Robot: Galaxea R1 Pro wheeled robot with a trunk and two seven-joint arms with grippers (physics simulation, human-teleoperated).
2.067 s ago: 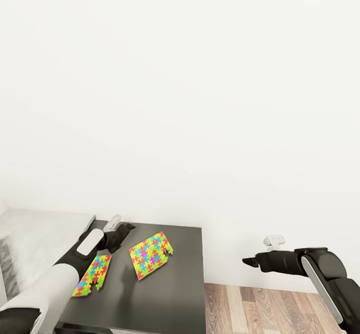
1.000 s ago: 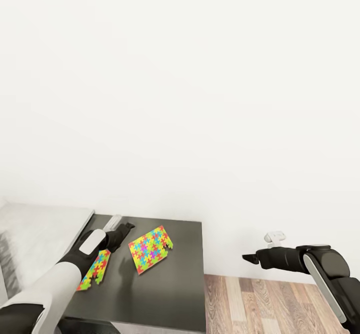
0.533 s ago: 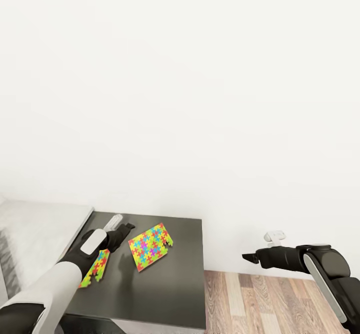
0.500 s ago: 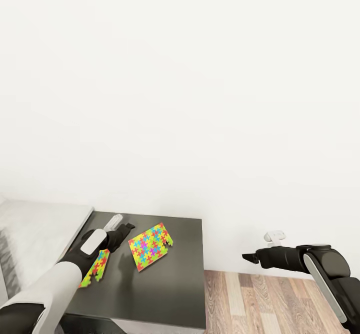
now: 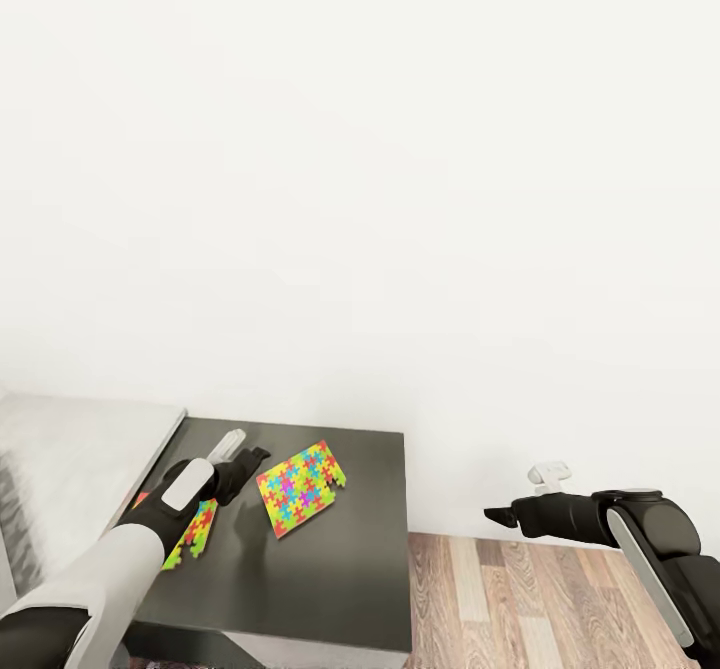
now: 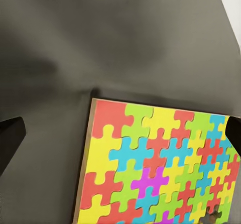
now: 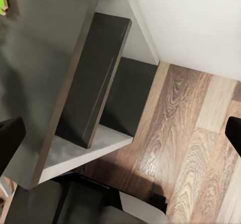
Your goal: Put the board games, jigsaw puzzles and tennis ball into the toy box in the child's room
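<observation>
Colour: bright multicoloured jigsaw puzzle [image 5: 299,486], flat on the dark desk [image 5: 330,579], near the back edge.
Second puzzle: [image 5: 196,532] same colours, on the desk's left part, partly under the left forearm.
Left gripper: [image 5: 254,459] hovers over the desk between the two puzzles; fingers [image 6: 11,136] spread wide, holding nothing.
Puzzle and fingers: in the left wrist view the puzzle [image 6: 155,163] lies below and between the two spread tips, one corner toward the camera, not touched.
Right gripper: [image 5: 497,518] held off the desk's right side above the wooden floor [image 5: 540,599]; fingers [image 7: 10,141] spread, empty.
Step in hand, as judged: taking up the flat puzzle with the left gripper.
Method advised: a thin board offers little to pinch from above; come down at an edge, or slide it to the desk's rim, then close across its thickness.
Toy box: whereabouts cannot be told.
</observation>
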